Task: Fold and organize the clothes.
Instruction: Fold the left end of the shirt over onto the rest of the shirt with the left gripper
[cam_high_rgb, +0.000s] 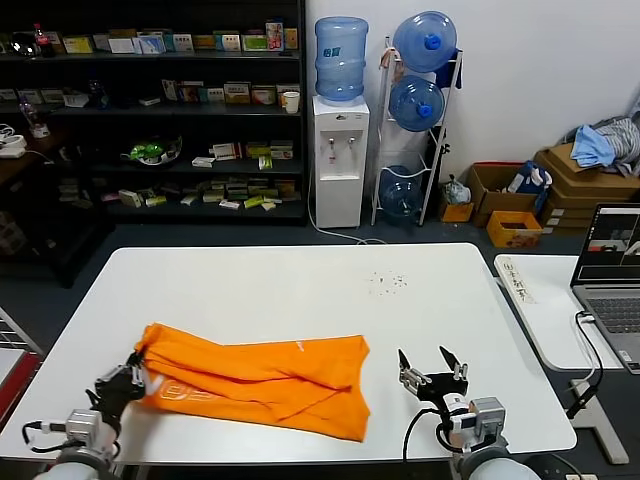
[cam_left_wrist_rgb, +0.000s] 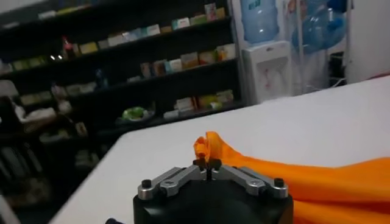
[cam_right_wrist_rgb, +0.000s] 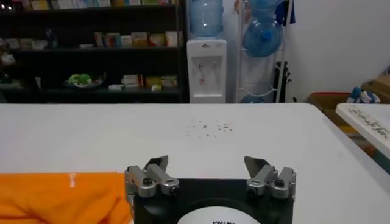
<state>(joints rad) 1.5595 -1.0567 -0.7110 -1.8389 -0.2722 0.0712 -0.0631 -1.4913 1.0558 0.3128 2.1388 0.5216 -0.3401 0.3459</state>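
Note:
The orange T-shirt lies crumpled and partly folded across the near side of the white table, white lettering showing near its left end. My left gripper is shut on the shirt's left edge; in the left wrist view its jaws pinch a bunched fold of orange fabric. My right gripper is open and empty, just right of the shirt's right edge, above bare table. In the right wrist view its fingers are spread wide, with orange fabric off to one side.
A second white table with a laptop stands at the right. Dark shelves, a water dispenser and bottle rack stand behind. Bluish-grey cloth on cardboard boxes sits at far right. Small dark specks mark the tabletop.

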